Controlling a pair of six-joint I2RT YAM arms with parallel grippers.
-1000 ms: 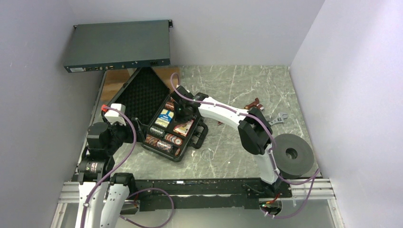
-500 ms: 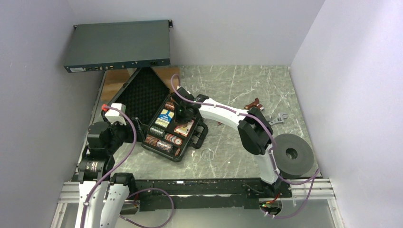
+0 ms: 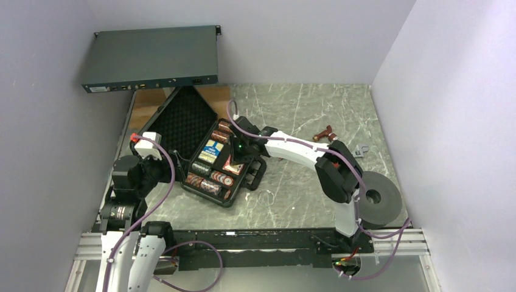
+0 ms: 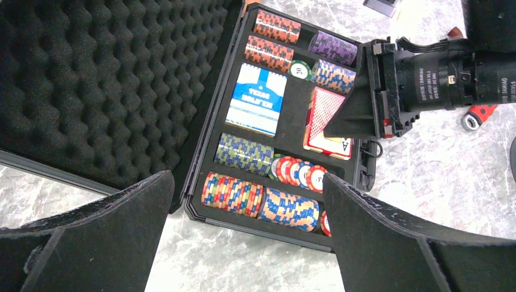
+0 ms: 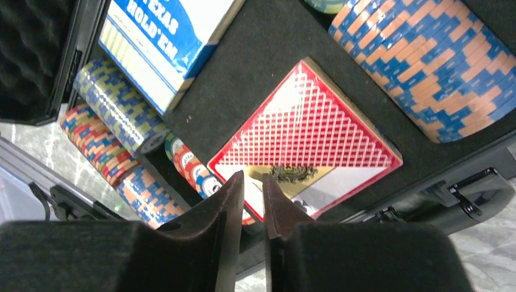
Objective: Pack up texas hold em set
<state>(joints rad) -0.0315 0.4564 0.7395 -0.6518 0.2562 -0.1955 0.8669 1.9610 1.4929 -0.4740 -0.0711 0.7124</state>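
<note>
The black case [image 3: 256, 174] lies open, its egg-crate foam lid [image 3: 182, 121] folded back to the left. Inside lie a blue card box [image 3: 210, 151], a red card box [image 3: 235, 165] and rolls of striped chips [image 3: 210, 182]. My right gripper [image 3: 234, 157] hovers just above the red card box [image 5: 310, 131], its jaws almost together with nothing between them [image 5: 252, 179]. My left gripper [image 4: 246, 182] is wide open and empty over the case's near-left edge. From there I see the chip rolls [image 4: 234, 193], the blue box [image 4: 258, 98] and the red box [image 4: 325, 112].
A flat dark-grey rack unit [image 3: 152, 58] stands at the back left. A red-handled wrench [image 3: 325, 132] lies right of the case. A grey wheel [image 3: 374, 198] sits at the near right. Walls close in on the left, back and right.
My right gripper shifted slightly to the right, still over the red card box; its elbow swung right. The left arm has not moved.
</note>
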